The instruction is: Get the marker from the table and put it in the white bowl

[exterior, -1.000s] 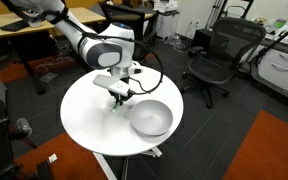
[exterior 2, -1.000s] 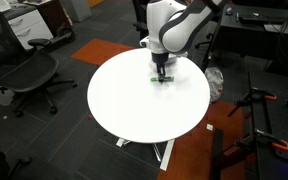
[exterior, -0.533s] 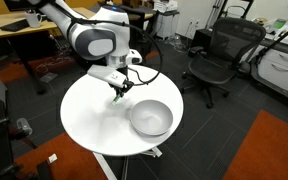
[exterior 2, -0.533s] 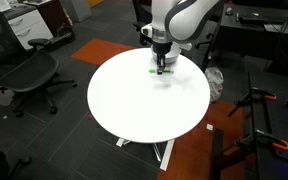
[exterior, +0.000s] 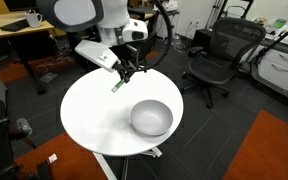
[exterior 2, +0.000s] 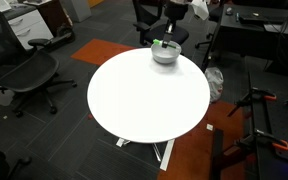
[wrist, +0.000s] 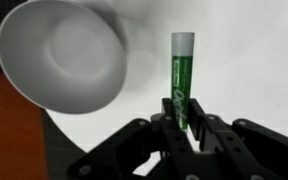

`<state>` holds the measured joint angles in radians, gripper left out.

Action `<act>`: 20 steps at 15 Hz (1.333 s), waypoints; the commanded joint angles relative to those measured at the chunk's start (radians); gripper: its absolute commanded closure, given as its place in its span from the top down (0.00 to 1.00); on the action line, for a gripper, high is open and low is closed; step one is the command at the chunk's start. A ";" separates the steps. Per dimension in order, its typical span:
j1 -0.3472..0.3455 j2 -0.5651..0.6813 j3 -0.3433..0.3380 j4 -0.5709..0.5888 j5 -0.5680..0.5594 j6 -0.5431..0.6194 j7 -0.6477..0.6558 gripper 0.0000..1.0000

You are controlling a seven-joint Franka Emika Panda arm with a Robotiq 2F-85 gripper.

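Observation:
My gripper is shut on the marker, a slim green pen with a white end, and holds it in the air above the round white table. The white bowl stands on the table, to the right of the marker and nearer the front edge. In the wrist view the marker stands up between the black fingers, with the bowl at upper left. In an exterior view the marker shows as a green speck just over the bowl; the gripper itself is mostly cut off at the top.
A black office chair stands behind the table on the right and a wooden desk at the back left. Another chair stands beside the table. Orange carpet lies nearby.
The gripper has risen from the tabletop with the marker in it, lifting the pen clear of the table. The bowl has not moved.

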<state>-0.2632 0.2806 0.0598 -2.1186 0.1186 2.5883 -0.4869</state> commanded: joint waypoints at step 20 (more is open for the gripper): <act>-0.050 0.379 -0.127 0.421 0.071 -0.104 0.270 0.45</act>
<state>-0.2956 0.6283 -0.0812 -1.7467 0.1844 2.5037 -0.2403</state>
